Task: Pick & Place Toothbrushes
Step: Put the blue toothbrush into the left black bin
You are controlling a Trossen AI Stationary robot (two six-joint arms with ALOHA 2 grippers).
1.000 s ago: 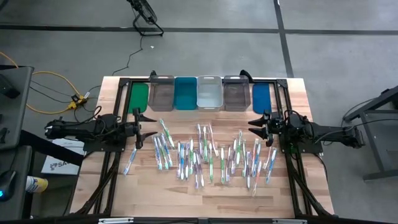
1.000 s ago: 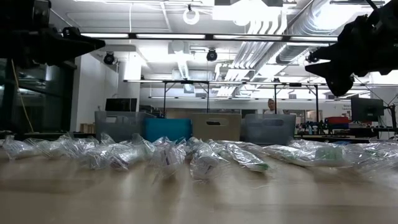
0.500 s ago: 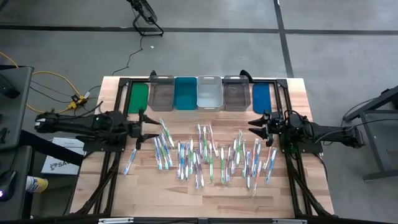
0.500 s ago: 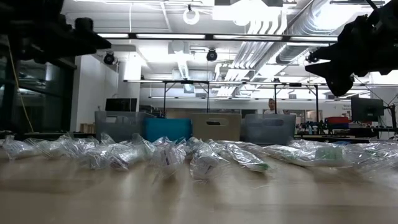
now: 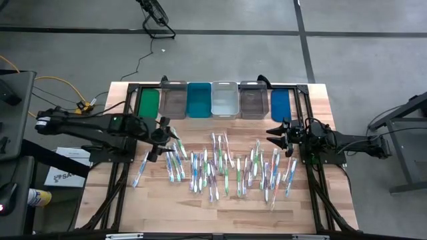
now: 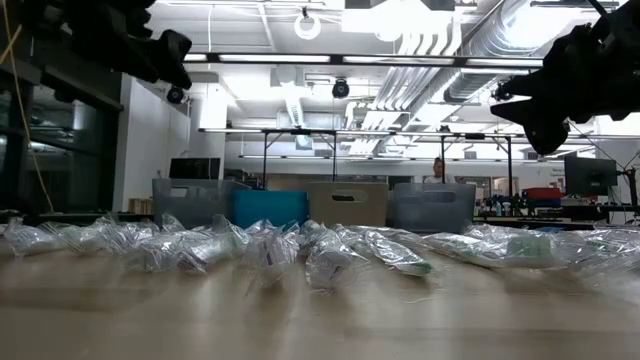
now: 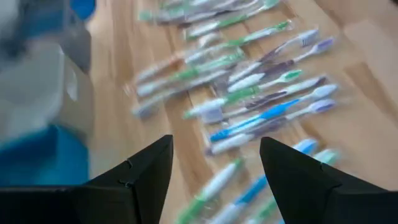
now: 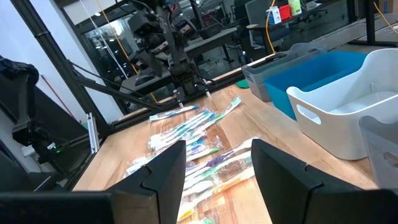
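Note:
Many toothbrushes (image 5: 220,167) in clear wrappers lie flat and scattered across the middle of the wooden table; they also show in the low view (image 6: 300,250). My left gripper (image 5: 167,138) hangs open above the left end of the spread, tipped downward, with toothbrushes (image 7: 261,93) below and ahead of its fingers. My right gripper (image 5: 270,132) stands open and level at the right end of the spread, above the table, with toothbrushes (image 8: 193,134) ahead of it. Neither gripper holds anything.
Along the far edge stands a row of bins: grey (image 5: 175,100), teal (image 5: 199,100), clear (image 5: 225,100) and grey, between a flat green mat and a flat blue (image 5: 280,103) mat. Black frame rails (image 5: 313,180) run along the table's left and right sides.
My left gripper has moved slightly toward the table's middle, and it has tipped from level to slanting down at the toothbrushes on the left. Its fingers have stayed open. The toothbrushes have not moved.

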